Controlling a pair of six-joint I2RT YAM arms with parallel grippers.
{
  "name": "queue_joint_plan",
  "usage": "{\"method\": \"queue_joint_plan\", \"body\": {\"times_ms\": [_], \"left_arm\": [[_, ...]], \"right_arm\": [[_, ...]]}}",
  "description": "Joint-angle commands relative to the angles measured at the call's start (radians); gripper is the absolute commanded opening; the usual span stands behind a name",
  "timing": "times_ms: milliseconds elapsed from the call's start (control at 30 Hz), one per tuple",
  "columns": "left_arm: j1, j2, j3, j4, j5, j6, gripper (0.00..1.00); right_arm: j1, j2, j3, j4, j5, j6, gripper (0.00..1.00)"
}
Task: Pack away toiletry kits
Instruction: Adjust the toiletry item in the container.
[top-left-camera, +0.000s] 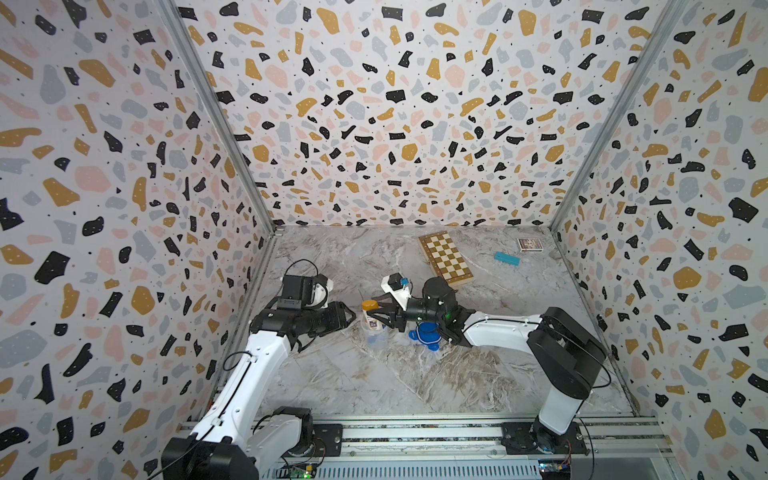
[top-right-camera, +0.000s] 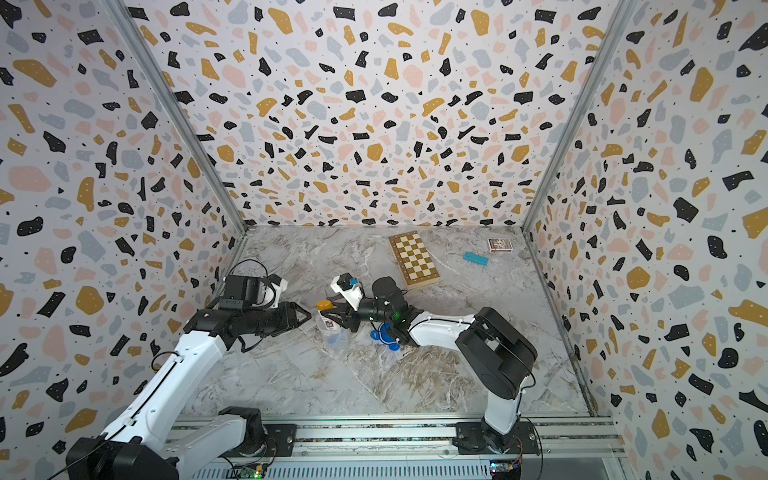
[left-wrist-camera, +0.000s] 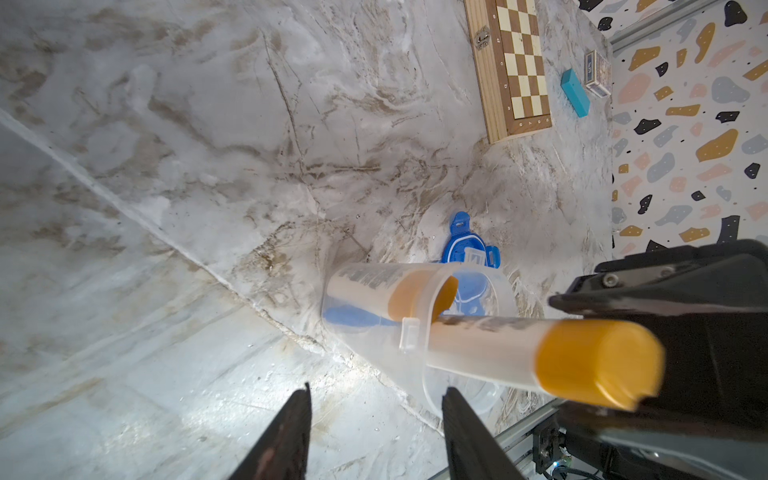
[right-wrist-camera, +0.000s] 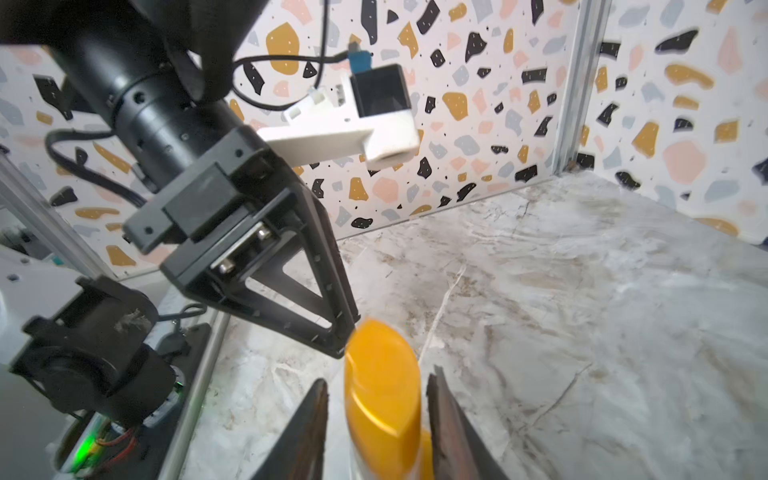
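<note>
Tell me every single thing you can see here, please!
table: 1, grey marble, under everything
tub: 1, clear, middle of the table
bottles: 2, white with orange caps, one sticking out of the tub, one lying inside
toothbrush: 1, blue, inside the tub, blurry, so only likely
lid: 1, blue, on the table beside the tub
chessboard: 1, brown wood, back
block: 1, teal, back right
card box: 1, whitish, back right corner
left end effector: 1, black, open, beside the tub
right end effector: 1, black, open around the sticking-out bottle's cap

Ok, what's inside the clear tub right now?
Two orange-capped bottles: the first bottle leans inside, the second bottle sticks out past the rim. A blue thing lies at the bottom, too blurred to name. Anything under them is hidden.
</note>
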Motion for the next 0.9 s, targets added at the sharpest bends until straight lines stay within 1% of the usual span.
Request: {"method": "queue_joint_plan", "body": {"times_ms": [0, 67, 167, 200, 333, 367, 433, 600, 733, 867], "left_arm": [[0.002, 0.001, -0.005, 0.023, 0.000, 0.000, 0.51], [0.002, 0.006, -0.003, 0.024, 0.002, 0.000, 0.51], [0.002, 0.007, -0.002, 0.024, 0.000, 0.002, 0.51], [0.002, 0.006, -0.001, 0.026, -0.001, 0.002, 0.51], [0.002, 0.008, 0.000, 0.026, -0.002, 0.002, 0.51], [0.002, 0.007, 0.000, 0.026, -0.002, 0.001, 0.51], [0.002, 0.007, -0.001, 0.025, -0.002, 0.000, 0.51], [0.002, 0.012, 0.003, 0.027, -0.002, 0.000, 0.51], [0.002, 0.009, 0.001, 0.027, 0.000, -0.003, 0.51], [0.002, 0.005, -0.004, 0.031, 0.006, -0.006, 0.51]], "right_arm": [[0.008, -0.047, -0.002, 0.025, 0.012, 0.000, 0.53], [0.007, -0.052, 0.007, -0.008, 0.004, -0.016, 0.56], [0.008, -0.072, 0.021, -0.059, 0.013, -0.047, 0.55], [0.008, -0.079, 0.032, -0.081, 0.023, -0.057, 0.52], [0.009, -0.092, 0.126, -0.301, 0.069, -0.117, 0.25], [0.014, -0.096, 0.135, -0.336, 0.081, -0.136, 0.20], [0.027, -0.108, 0.135, -0.385, 0.099, -0.168, 0.13], [0.046, -0.126, 0.132, -0.443, 0.091, -0.206, 0.00], [0.052, -0.104, 0.158, -0.515, 0.052, -0.227, 0.00], [0.058, -0.071, 0.180, -0.582, 0.048, -0.217, 0.00]]}}
